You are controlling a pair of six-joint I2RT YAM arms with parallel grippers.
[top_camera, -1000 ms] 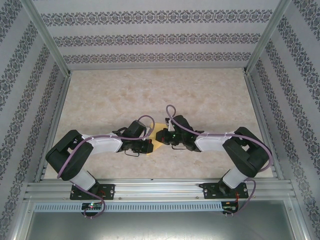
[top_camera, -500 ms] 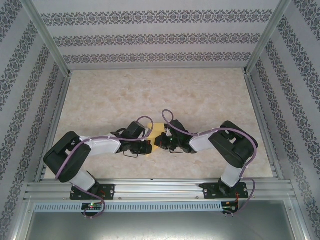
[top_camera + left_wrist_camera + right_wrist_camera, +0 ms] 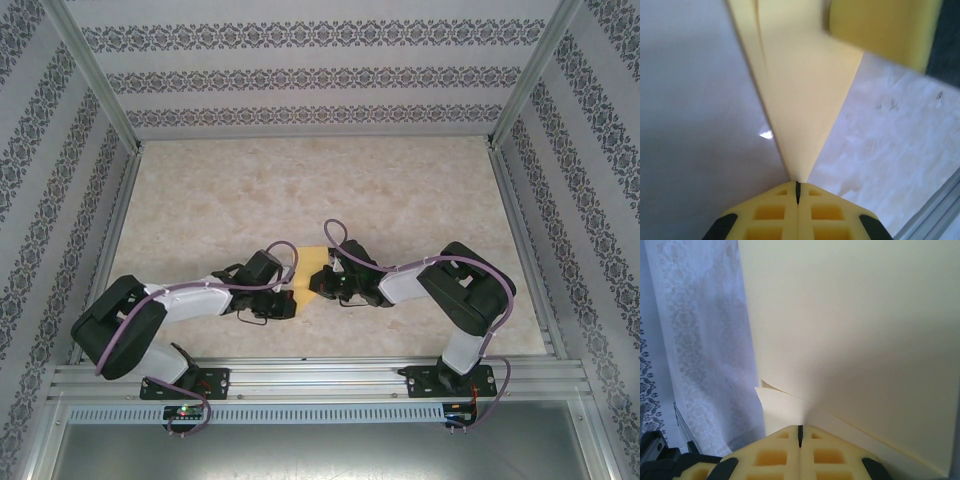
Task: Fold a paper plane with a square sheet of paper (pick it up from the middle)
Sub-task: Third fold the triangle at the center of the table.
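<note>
Top external view has the yellow sheet of paper [image 3: 312, 268] sitting right between the two wrists, over the near middle of the table [image 3: 420, 190]. It's already partly folded: the wrist views show layered edges and a long crease, so it's no flat square anymore.

The left gripper [image 3: 797, 194] has its fingers pressed together with the narrow end of the paper pinched between them. The right gripper [image 3: 800, 432] is the same deal, clamped on a layered edge. So both ends are held and the sheet spans the gap. I can't tell whether any of it touches the tabletop.

Handling-wise, I'd guess this stuff is super light and floppy and creases where you pinch it. It'll probably tear or crumple if the arms pull apart or twist against each other. The folded, layered bits look stiffest, so that's where I'd grab: along the centre crease, not a loose single-layer corner.
</note>
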